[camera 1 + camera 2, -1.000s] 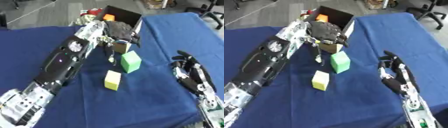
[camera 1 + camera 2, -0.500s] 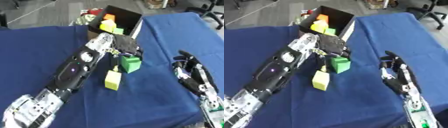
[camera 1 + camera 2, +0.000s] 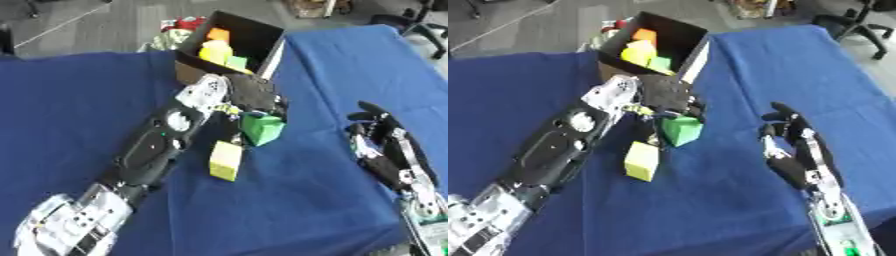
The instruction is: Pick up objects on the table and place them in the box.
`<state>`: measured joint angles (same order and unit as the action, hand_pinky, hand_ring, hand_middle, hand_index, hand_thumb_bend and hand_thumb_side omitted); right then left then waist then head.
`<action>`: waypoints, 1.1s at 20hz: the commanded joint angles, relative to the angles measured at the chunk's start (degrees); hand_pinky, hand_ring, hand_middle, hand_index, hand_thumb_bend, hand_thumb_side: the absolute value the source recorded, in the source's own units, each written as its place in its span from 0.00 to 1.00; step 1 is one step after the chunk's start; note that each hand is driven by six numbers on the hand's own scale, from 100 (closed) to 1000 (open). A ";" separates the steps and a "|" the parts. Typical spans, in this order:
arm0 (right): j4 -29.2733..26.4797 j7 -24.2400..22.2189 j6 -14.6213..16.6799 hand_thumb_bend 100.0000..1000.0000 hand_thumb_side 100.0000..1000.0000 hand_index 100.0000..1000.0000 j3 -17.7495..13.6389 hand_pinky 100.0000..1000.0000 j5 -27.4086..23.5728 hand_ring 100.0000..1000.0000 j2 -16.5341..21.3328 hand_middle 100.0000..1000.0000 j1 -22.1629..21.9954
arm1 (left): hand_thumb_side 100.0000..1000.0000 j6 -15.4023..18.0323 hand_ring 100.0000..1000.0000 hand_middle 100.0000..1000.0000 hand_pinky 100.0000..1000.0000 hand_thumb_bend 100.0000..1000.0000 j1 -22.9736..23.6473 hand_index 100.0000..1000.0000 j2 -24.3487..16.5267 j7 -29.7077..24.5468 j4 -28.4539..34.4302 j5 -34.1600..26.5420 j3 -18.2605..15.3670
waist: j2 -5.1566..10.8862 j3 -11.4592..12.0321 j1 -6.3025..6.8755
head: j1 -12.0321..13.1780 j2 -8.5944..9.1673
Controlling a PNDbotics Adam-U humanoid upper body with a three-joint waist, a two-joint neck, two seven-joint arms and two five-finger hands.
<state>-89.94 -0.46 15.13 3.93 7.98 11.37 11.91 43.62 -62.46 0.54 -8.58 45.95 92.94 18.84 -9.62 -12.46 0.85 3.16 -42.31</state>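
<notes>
Left hand (image 3: 254, 95) curled over green block (image 3: 261, 128); contact unclear.

My left hand (image 3: 255, 96) rests over a green block (image 3: 262, 128); a yellow block (image 3: 226, 159) lies beside; my right hand (image 3: 382, 145) idles open.

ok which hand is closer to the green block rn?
Left. The left hand is right over the green block, its fingers reaching down at the block's top. The right hand is held open above the cloth well off to the block's right.
</notes>
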 commanded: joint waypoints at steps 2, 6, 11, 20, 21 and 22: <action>-0.65 -0.08 0.09 0.00 0.23 0.88 -0.05 0.70 -0.22 0.62 0.68 0.66 0.54 | 0.17 -0.04 0.81 0.81 0.86 0.67 -1.85 0.90 -0.74 -0.29 1.04 1.22 -0.75 | 0.53 -0.05 -0.60 | 0.06 0.33; -0.63 -0.09 0.07 0.00 0.23 0.88 -0.08 0.70 -0.26 0.62 0.72 0.66 0.51 | 0.17 -0.54 0.81 0.81 0.86 0.65 -2.24 0.90 -0.83 -1.26 1.60 0.58 -1.35 | 0.52 -0.14 -0.59 | 0.08 0.28; -0.66 -0.24 0.12 0.00 0.23 0.88 0.07 0.70 -0.28 0.62 0.63 0.66 0.58 | 0.17 -1.23 0.80 0.80 0.85 0.59 -1.94 0.89 0.06 -2.89 0.42 0.18 -1.89 | 0.49 -0.31 -0.60 | 0.33 0.30; -0.69 -0.24 0.12 0.00 0.23 0.88 0.01 0.70 -0.38 0.62 0.57 0.66 0.57 | 0.12 -3.52 0.61 0.57 0.77 0.28 -1.16 0.72 0.88 -1.17 -0.86 -0.18 -3.04 | 0.44 -0.22 -0.65 | 0.50 0.48; -0.68 -0.22 0.11 0.00 0.23 0.88 0.00 0.70 -0.37 0.62 0.57 0.66 0.57 | 0.11 -4.02 0.57 0.52 0.74 0.25 -1.14 0.69 0.79 -0.13 -0.67 -0.64 -3.09 | 0.44 -0.18 -0.67 | 0.47 0.48; -0.68 -0.21 0.11 0.00 0.23 0.88 -0.03 0.70 -0.37 0.62 0.58 0.66 0.55 | 0.10 -4.47 0.55 0.51 0.74 0.24 -1.18 0.68 0.66 1.04 -0.31 -1.19 -3.13 | 0.44 -0.12 -0.70 | 0.46 0.49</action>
<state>-89.94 -0.51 15.12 3.95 7.92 11.36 11.91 39.71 -62.58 1.57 -8.74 44.61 92.40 16.27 -9.62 -12.57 0.85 3.56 -42.32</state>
